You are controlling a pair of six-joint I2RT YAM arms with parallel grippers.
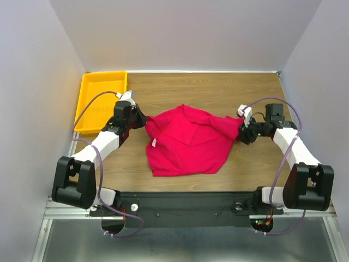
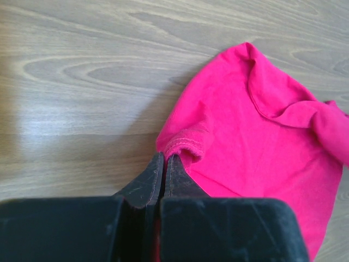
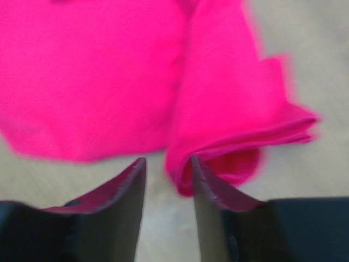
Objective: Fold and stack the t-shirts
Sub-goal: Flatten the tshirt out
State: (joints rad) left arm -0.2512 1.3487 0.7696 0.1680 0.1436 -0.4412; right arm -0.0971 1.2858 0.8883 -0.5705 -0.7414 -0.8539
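Note:
The crimson-red t-shirt (image 1: 185, 143) lies loosely spread and rumpled on the wooden table, between the two arms. My left gripper (image 1: 140, 121) is at its left edge. In the left wrist view the jaws (image 2: 164, 158) are shut, with a sliver of red cloth between them and a rolled hem of the shirt (image 2: 245, 131) just past the tips. My right gripper (image 1: 240, 130) is at the shirt's right corner. In the right wrist view it (image 3: 168, 161) is open, and a folded sleeve of the shirt (image 3: 229, 109) hangs against the inside of the right finger, blurred.
A yellow plastic tray (image 1: 101, 98) stands at the back left, just behind the left arm. Grey walls close in the table on three sides. Bare wood (image 1: 218, 87) shows behind the shirt.

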